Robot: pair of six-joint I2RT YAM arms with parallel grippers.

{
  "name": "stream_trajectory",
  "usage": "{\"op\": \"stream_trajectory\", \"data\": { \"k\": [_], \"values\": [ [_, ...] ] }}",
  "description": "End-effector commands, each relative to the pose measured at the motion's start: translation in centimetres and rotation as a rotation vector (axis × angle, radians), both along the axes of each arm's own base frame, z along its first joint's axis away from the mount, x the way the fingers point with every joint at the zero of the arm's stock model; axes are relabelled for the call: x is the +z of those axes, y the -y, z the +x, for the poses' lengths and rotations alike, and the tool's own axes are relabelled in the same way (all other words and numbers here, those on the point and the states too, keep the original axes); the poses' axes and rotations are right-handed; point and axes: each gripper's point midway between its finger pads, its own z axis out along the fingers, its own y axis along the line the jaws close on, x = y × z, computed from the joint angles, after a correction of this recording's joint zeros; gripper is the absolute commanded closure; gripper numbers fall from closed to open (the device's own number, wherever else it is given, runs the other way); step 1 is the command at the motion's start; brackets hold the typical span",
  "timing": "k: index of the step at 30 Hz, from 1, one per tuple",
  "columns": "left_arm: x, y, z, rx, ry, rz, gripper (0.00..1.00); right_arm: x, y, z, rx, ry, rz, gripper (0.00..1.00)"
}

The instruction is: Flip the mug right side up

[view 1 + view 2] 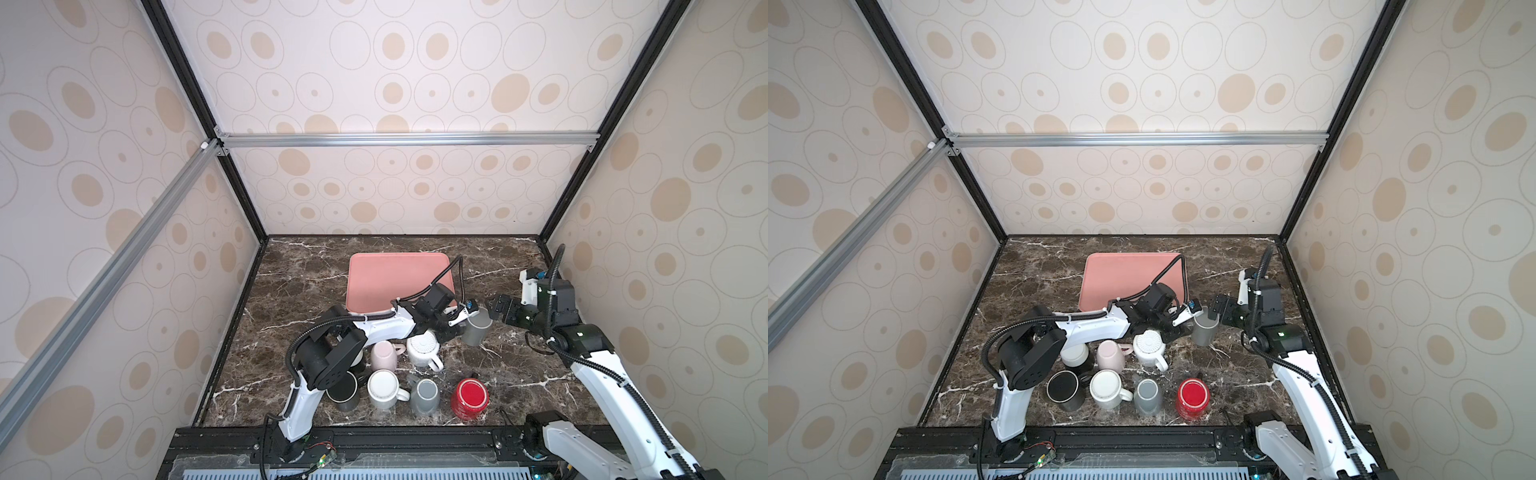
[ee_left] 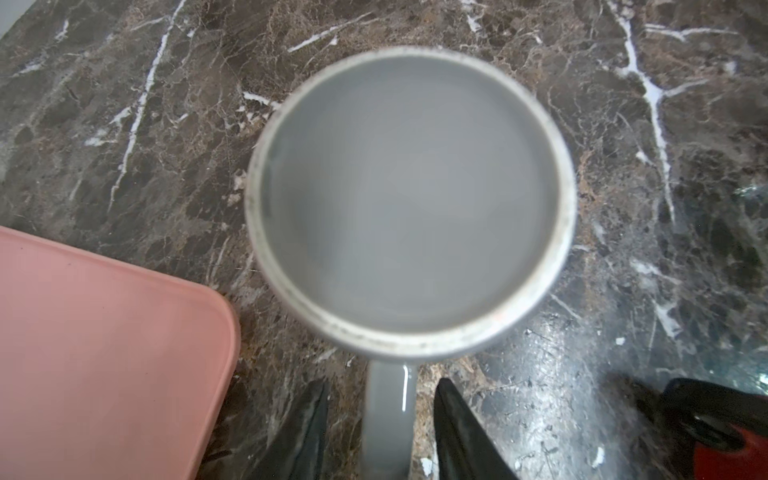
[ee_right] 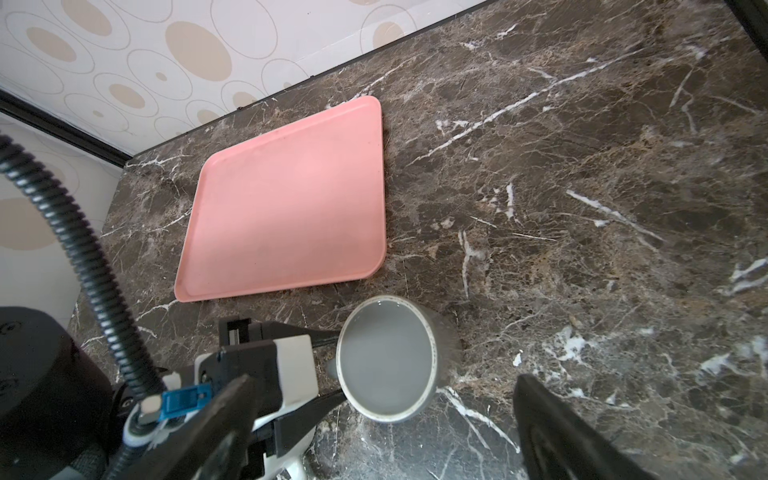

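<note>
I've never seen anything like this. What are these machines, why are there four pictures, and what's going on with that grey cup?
These are two robot arms fixed at the near edge of a marble table. Two pictures come from two cameras overhead. The other two come from small cameras on each arm's wrist. On the table lie a pink tray and a cluster of mugs, among them a red mug. Apart from the cluster, a grey mug stands mouth down beside the tray. The left arm's fingers sit either side of its handle; whether they pinch it is unclear. The right arm's fingers hover open next to the mug, holding nothing.
</note>
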Motion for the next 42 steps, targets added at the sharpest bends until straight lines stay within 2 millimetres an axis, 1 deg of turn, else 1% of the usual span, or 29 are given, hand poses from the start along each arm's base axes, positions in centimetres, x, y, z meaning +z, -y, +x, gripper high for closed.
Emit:
{"op": "stream_trajectory", "data": {
  "k": [1, 6, 11, 17, 22, 27, 29, 39, 42],
  "values": [
    [1.7, 1.2, 0.7, -0.022, 0.095, -0.010, 0.60, -0.2, 0.1, 0.0, -0.006, -0.006, 0.009, 0.02],
    [2.2, 1.9, 0.8, -0.029, 0.137, -0.011, 0.66, -0.3, 0.1, 0.0, -0.005, -0.012, 0.014, 0.02],
    [2.5, 2.4, 0.4, -0.045, 0.146, -0.018, 0.66, -0.3, 0.1, 0.1, -0.008, -0.013, 0.014, 0.01],
    [1.0, 2.5, 0.2, -0.059, 0.130, 0.020, 0.68, -0.4, 0.1, 0.1, -0.008, -0.018, 0.021, 0.01],
    [1.4, 2.8, 0.3, -0.059, 0.144, 0.004, 0.68, -0.5, 0.1, 0.1, -0.013, -0.018, 0.020, 0.01],
    [2.0, 3.1, 0.5, -0.056, 0.160, -0.008, 0.76, -0.5, 0.1, 0.0, -0.015, -0.020, 0.023, 0.01],
    [2.0, 3.1, 0.6, -0.053, 0.163, -0.010, 0.77, -0.5, 0.1, 0.0, -0.017, -0.021, 0.027, 0.01],
    [3.2, 3.7, 0.5, -0.046, 0.208, -0.046, 0.90, -0.3, 0.2, -0.2, -0.031, -0.005, 0.046, 0.02],
    [3.2, 3.8, 0.4, -0.046, 0.226, -0.042, 0.96, -0.2, 0.3, -0.3, -0.041, 0.005, 0.054, 0.02]
  ]
}}
